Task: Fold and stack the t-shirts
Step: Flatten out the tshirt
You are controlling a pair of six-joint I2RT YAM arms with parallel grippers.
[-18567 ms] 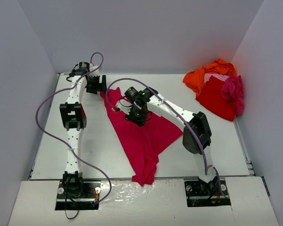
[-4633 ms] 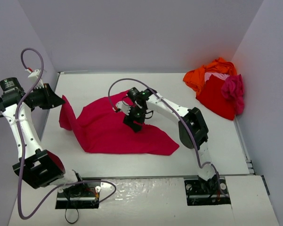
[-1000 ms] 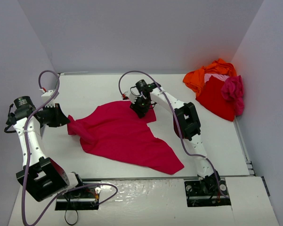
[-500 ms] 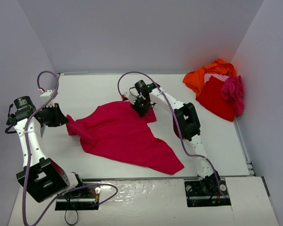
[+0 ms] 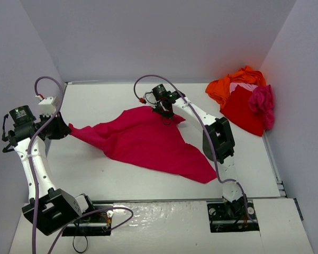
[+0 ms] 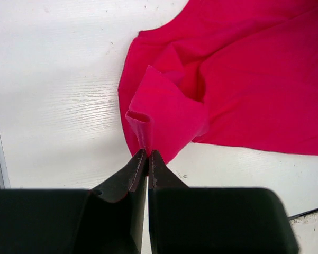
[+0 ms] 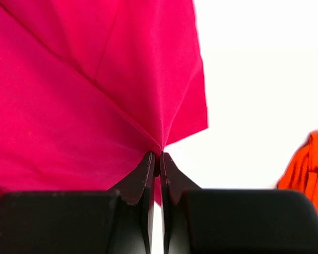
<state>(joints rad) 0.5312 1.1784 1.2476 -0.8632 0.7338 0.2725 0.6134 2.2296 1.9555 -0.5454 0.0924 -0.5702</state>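
My left jaws are pressed together on a folded tip of the crimson t-shirt [image 6: 243, 79], and from my left wrist I see the cloth bunch into a small loop right where I pinch it. My right jaws are closed too, nipping a thin ridge of the same shirt, so that creases fan out from the pinch across the fabric [image 7: 69, 106].

From above, the crimson t-shirt [image 5: 148, 143] lies across the middle of the white worktop [image 5: 106, 100]. My left grip is at its 9 o'clock end and my right grip on its far edge, at about 1 o'clock. A long tail of it trails toward 4 o'clock and ends near my right arm's lower link [image 5: 218, 140] (whether the left end is clear of the worktop I cannot tell).

The other t-shirts sit heaped in the far right corner, at 2 o'clock from the spread one and well apart from it. They are an orange t-shirt [image 5: 222, 87], a red t-shirt [image 5: 243, 114], a magenta t-shirt [image 5: 262, 103] on top of the red, and a slip of pale pink t-shirt [image 5: 244, 85] between the orange and the red. My right wrist catches a blurred edge of the orange one [image 7: 307, 164] at 4 o'clock.
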